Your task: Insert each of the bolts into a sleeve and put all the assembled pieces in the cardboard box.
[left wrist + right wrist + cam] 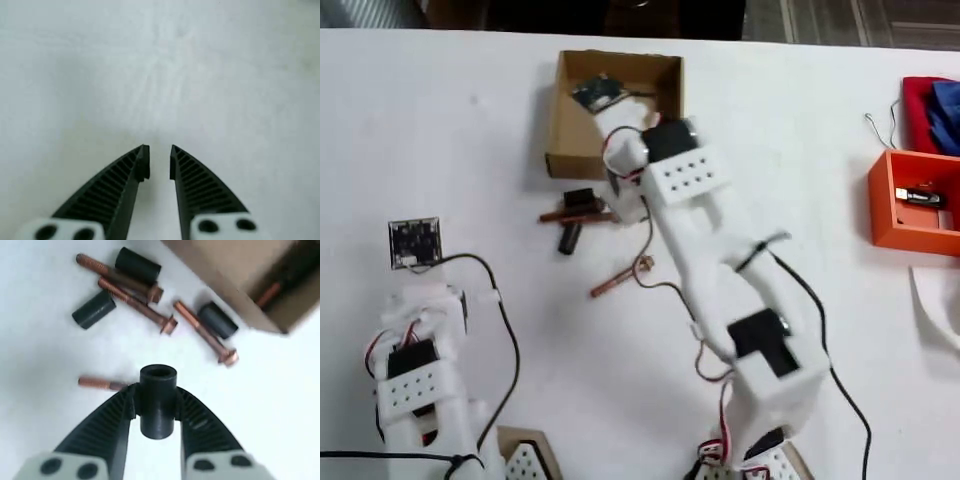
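Note:
My right gripper (156,392) is shut on an upright black sleeve (157,402), held above the white table beside the cardboard box (235,275). Beyond it lie three copper bolts (137,305) and three loose black sleeves (93,310); the threaded end of another bolt (97,383) pokes out from behind one finger. Inside the box rests a bolt in a sleeve (272,290). In the high view the right arm (685,175) reaches to the box (620,110). My left gripper (159,162) stands open by a narrow gap, with nothing in it, over bare table.
An orange tray (910,205) and a red and blue cloth (930,105) sit at the table's right edge. The left arm (415,370) rests near the front left, a black cable (505,330) looping beside it. Bolts and sleeves (575,215) lie just in front of the box.

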Robot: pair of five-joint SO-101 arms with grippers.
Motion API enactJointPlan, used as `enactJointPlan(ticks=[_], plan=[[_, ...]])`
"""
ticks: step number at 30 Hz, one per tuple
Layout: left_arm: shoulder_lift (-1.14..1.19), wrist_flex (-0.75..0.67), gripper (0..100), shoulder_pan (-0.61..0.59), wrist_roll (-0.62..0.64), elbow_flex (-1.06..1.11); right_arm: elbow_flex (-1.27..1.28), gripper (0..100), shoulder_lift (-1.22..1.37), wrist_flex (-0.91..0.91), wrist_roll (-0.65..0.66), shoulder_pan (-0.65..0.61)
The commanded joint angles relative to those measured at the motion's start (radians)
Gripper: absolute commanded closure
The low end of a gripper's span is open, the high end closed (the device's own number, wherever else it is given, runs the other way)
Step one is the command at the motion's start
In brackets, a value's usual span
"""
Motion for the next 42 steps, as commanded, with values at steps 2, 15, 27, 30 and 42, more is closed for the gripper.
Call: enactJointPlan(ticks=[2, 15, 27, 30, 42], plan=[[-0.003, 0.002, 90, 0.009, -0.012, -0.016, -0.046, 97.8, -0.157, 0.131, -0.06, 0.051], [0.428, 0.635, 90, 0.328, -0.137, -0.694, 0.189, 97.8, -0.604, -0.03, -0.063, 0.32], [1.157, 1.033, 79, 0.784, -0.193, -1.52, 1.148, 97.8, -1.144, -0.518, -0.06, 0.67], [1.283, 1.059, 74, 0.836, -0.193, -1.65, 1.278, 97.8, -1.245, -0.558, -0.06, 0.696], [1.567, 1.045, 75, 0.919, -0.203, -1.886, 1.476, 97.8, -1.342, -0.677, -0.069, 0.785]])
